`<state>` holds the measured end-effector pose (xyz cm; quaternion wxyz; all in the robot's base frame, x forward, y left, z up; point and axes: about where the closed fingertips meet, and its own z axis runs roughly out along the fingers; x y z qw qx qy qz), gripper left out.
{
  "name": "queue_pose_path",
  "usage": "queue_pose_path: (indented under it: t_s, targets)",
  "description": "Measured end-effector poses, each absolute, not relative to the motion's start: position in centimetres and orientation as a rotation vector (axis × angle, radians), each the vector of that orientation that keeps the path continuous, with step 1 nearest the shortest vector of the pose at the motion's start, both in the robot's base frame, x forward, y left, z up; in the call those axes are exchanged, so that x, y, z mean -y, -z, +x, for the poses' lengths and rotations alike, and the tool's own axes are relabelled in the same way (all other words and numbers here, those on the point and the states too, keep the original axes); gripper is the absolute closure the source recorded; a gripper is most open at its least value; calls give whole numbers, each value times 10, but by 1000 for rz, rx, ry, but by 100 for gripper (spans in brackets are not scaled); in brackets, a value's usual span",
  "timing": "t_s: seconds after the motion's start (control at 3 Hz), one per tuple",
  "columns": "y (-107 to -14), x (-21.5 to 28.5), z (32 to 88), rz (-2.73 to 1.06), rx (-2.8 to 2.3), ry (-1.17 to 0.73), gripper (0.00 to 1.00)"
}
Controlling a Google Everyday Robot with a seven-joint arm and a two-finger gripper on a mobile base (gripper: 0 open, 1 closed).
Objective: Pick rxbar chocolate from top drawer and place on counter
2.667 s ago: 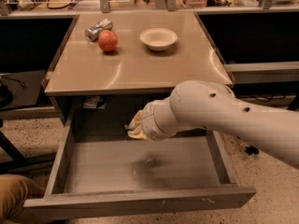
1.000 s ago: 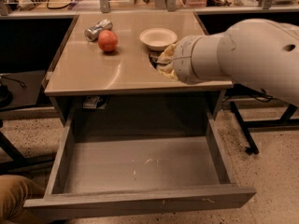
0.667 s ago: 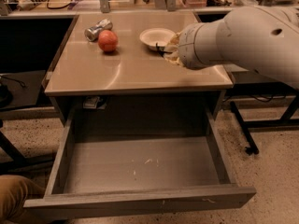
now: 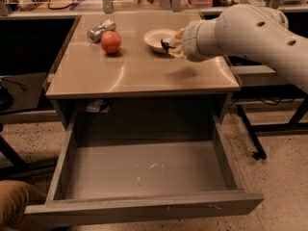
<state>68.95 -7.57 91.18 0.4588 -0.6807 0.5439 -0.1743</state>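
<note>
**Gripper over the counter's far right, drawer left open**

The white robot arm [image 4: 250,30] is seen reaching in from the right. Its gripper [image 4: 169,44] is held above the smooth tan square counter [image 4: 139,73], toward the far right corner, just beside the right rim of a small white round bowl [image 4: 156,38]. How wide the gripper stands cannot be told, nor what it has hold of. A small dark shape is seen at its tip; whether this is the rxbar chocolate cannot be told. Near the far left corner a silver can [image 4: 101,30] is laid on its side, touching a red round fruit [image 4: 110,42]. No lettering can be read. The wide grey metal top drawer [image 4: 144,208] is pulled fully out below the near edge.
</note>
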Motion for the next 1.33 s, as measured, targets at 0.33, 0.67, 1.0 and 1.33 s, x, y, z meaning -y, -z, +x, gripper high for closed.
queue_pose_path:
  t_s: [0.33,0.67,1.0,1.33]
  targets:
    - [-880,53,691,-1700,-1325,329,100]
    - [-843,35,689,-1712,-1327,250,100]
    - [-822,22,688,-1724,-1326,192,100]
    - [-822,22,688,-1724,-1326,191,81]
